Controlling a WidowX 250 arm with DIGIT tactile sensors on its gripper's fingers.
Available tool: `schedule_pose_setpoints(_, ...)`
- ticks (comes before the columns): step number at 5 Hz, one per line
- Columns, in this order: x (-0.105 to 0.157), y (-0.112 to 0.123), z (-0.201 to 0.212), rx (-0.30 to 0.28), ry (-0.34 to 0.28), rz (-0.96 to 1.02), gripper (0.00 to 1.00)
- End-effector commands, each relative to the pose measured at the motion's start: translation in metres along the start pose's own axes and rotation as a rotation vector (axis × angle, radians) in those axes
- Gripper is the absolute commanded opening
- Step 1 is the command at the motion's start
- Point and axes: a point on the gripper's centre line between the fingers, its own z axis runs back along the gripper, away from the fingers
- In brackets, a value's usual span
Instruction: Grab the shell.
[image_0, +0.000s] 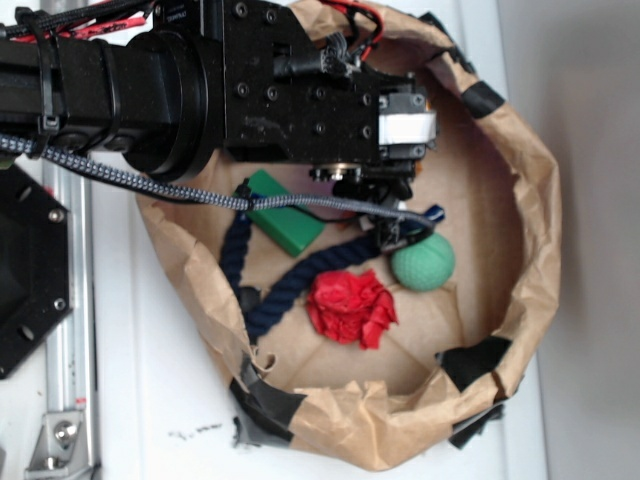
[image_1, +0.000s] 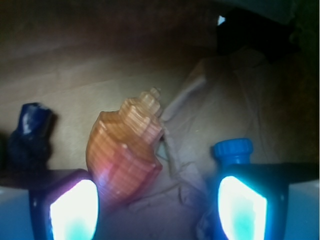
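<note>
Down in the crumpled brown paper nest (image_0: 530, 200), the gripper (image_1: 157, 210) hung with jaws spread, the ridged orange-brown shell (image_1: 125, 155) lying between its fingers, nearer the left one (glossy, stepped whorls). Nearby sat a dimpled green ball (image_0: 423, 263), crinkled red paper flower (image_0: 350, 307) and braided navy rope (image_0: 270, 290). No legible writing showed.

The exterior view looks straight down from above onto the crumpled brown paper-walled bin (image_0: 530, 200). The wrist view sits low and close behind the end effector (image_1: 157, 205), facing the same paper wall (image_1: 240, 100).
</note>
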Motion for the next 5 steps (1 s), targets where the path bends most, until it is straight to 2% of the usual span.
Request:
schedule_pose_setpoints(1,0.025,0.01,0.0,-0.002,-0.042,-0.003,1.0)
schedule_pose_setpoints(2,0.032,0.004,0.0,-0.053,-0.043,0.064,1.0)
schedule_pose_setpoints(3,0.031,-0.004,0.004,-0.027,-0.01,0.299,1.0)
schedule_pose_setpoints(4,0.021,-0.007,-0.005,-0.003,0.068,0.432,1.0)
schedule_pose_setpoints(5,0.019,-0.006,-0.023,-0.029,0.117,0.471,1.0)
